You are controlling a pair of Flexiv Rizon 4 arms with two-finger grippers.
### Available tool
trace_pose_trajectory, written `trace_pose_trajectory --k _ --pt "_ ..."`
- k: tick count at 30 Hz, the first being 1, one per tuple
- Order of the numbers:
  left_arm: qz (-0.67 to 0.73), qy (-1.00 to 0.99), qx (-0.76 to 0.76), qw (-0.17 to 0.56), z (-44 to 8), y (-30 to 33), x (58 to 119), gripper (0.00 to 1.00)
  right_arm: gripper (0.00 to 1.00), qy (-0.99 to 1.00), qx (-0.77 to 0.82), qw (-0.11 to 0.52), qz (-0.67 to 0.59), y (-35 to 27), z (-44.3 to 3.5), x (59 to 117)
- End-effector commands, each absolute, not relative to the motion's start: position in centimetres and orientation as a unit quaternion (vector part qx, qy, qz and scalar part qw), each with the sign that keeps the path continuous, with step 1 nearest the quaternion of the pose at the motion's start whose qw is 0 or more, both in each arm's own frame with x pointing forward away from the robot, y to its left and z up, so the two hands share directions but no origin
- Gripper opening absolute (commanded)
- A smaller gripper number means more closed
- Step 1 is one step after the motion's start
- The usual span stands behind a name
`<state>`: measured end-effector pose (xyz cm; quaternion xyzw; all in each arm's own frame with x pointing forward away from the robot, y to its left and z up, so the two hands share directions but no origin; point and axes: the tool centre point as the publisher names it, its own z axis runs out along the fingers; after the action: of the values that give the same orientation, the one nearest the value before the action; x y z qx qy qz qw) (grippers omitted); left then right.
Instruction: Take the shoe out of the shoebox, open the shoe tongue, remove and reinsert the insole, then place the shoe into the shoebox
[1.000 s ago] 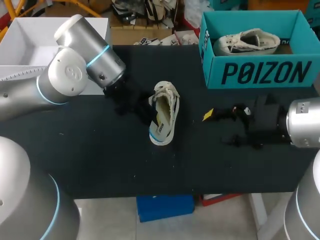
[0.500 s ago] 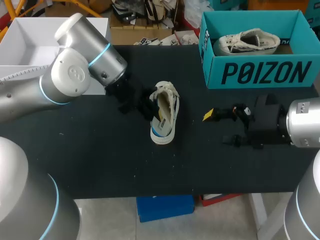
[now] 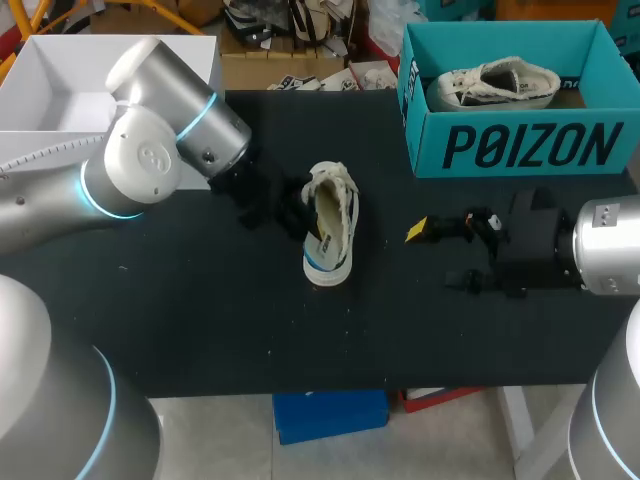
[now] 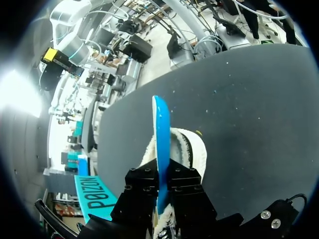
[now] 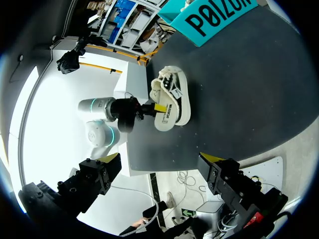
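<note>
A beige shoe [image 3: 332, 228] lies in the middle of the black table, toe toward the back. In the left wrist view a blue insole [image 4: 160, 134] stands on edge between my left gripper's black fingers and runs forward into the shoe [image 4: 193, 149]. My left gripper [image 4: 160, 175] is shut on this insole; in the head view it [image 3: 295, 210] sits against the shoe's left side. My right gripper [image 3: 440, 256] rests to the right of the shoe, open and holding nothing. Its yellow-tipped fingers [image 5: 108, 160] stand wide apart, well short of the shoe [image 5: 172, 97].
A teal shoebox [image 3: 520, 148] stands at the back right with a second beige shoe [image 3: 495, 84] inside. A white box [image 3: 60, 70] sits at the back left, behind my left arm. Bare black tabletop lies in front of the shoe.
My left gripper has edged right and a little toward the back with the insole. The shoe has shifted slightly right and turned straighter. The right arm has barely moved.
</note>
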<state>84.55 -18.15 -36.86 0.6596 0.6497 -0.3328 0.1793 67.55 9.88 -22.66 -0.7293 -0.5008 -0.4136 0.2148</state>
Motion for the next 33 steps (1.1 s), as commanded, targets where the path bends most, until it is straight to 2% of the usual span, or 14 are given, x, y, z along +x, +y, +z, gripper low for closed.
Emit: trace_pose_trajectory --k 1,16,17,18,20,22,23,30,33 --pt "-0.327 0.654 0.656 0.185 -36.9 -18.3 84.9 0.0 1.0 -0.501 -0.73 0.214 -0.413 10.0 -22.7 67.6" --pt "-0.317 0.667 0.65 0.183 -37.2 -18.5 85.2 0.0 1.0 -0.501 -0.73 0.214 -0.413 10.0 -22.7 67.6" --pt "-0.317 0.666 0.65 0.183 -37.1 -18.5 85.1 0.18 1.0 -0.501 -0.73 0.214 -0.413 10.0 -22.7 67.6" --pt "-0.317 0.665 0.65 0.184 -36.9 -18.5 85.0 0.41 1.0 -0.501 -0.73 0.214 -0.413 10.0 -22.7 67.6" --pt "-0.319 0.663 0.651 0.187 -36.6 -18.5 84.7 0.73 1.0 -0.501 -0.73 0.214 -0.413 10.0 -22.7 67.6" --pt "-0.322 0.66 0.651 0.19 -36.1 -18.4 84.4 0.93 1.0 -0.501 -0.73 0.214 -0.413 10.0 -22.7 67.6" --pt "-0.325 0.658 0.652 0.192 -35.8 -18.4 84.1 0.99 1.0 -0.501 -0.73 0.214 -0.413 10.0 -22.7 67.6" --pt "-0.338 0.64 0.66 0.2 -34.1 -18.4 82.1 1.0 1.0 -0.501 -0.73 0.214 -0.413 10.0 -22.7 67.6" --pt "-0.34 0.635 0.666 0.194 -34.0 -18.4 81.4 0.95 1.0 -0.501 -0.73 0.214 -0.413 10.0 -22.7 67.6"
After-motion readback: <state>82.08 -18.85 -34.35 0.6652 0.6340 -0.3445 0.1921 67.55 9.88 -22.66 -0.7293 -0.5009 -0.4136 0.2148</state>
